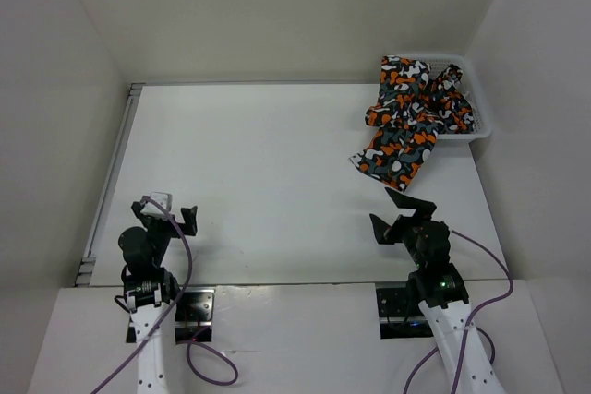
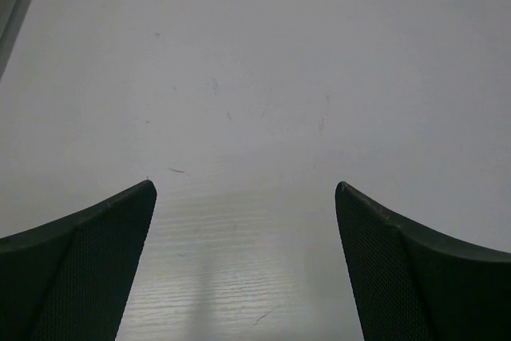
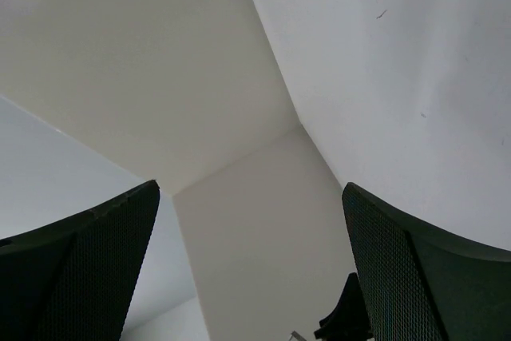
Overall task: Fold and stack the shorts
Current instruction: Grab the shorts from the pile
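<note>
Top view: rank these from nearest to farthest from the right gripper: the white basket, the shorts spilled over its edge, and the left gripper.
1. The spilled shorts, just ahead of the right gripper.
2. The white basket, in the far right corner.
3. The left gripper, far over on the left side.

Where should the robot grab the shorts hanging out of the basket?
Probably the loose end of the shorts lying on the table, outside the basket. That end lies fairly flat and clear of the bunched heap, so the basket wall should not get in the way. Come down from above with the open right gripper, which is the nearer one.
</note>
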`<action>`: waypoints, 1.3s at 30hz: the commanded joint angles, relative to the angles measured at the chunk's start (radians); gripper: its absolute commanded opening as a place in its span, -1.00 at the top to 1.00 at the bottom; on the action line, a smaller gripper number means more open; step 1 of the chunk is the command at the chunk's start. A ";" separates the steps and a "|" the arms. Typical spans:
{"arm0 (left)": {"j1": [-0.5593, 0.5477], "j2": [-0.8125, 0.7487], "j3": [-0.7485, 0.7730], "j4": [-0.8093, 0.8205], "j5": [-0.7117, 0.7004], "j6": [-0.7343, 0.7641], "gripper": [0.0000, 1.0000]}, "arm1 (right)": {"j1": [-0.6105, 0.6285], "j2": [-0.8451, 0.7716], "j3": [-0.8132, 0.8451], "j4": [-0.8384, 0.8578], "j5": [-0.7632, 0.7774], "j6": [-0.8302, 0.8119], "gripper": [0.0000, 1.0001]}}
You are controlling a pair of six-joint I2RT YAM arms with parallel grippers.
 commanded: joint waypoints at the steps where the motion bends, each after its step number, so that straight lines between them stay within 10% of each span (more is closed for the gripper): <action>1: -0.001 -0.123 -0.003 0.026 0.206 0.003 -0.99 | -0.009 -0.016 -0.031 -0.020 0.026 0.067 -1.00; 13: -0.001 -0.088 0.107 0.302 0.252 0.003 -0.99 | -0.009 0.020 0.136 0.321 0.170 -0.374 -1.00; 18: -0.001 0.148 0.254 0.266 0.288 0.003 -0.99 | -0.009 0.476 0.451 0.241 0.192 -0.801 -1.00; 25: -0.037 0.948 0.714 -0.129 0.368 0.003 -0.99 | 0.016 1.236 1.104 0.008 0.514 -1.347 -1.00; 33: -0.145 1.221 0.876 -0.341 0.263 0.003 -0.99 | -0.205 1.783 1.558 -0.058 0.500 -1.470 -0.89; 39: -0.165 1.256 0.890 -0.351 0.220 0.003 -0.99 | -0.312 1.853 1.549 -0.103 0.454 -1.483 -0.70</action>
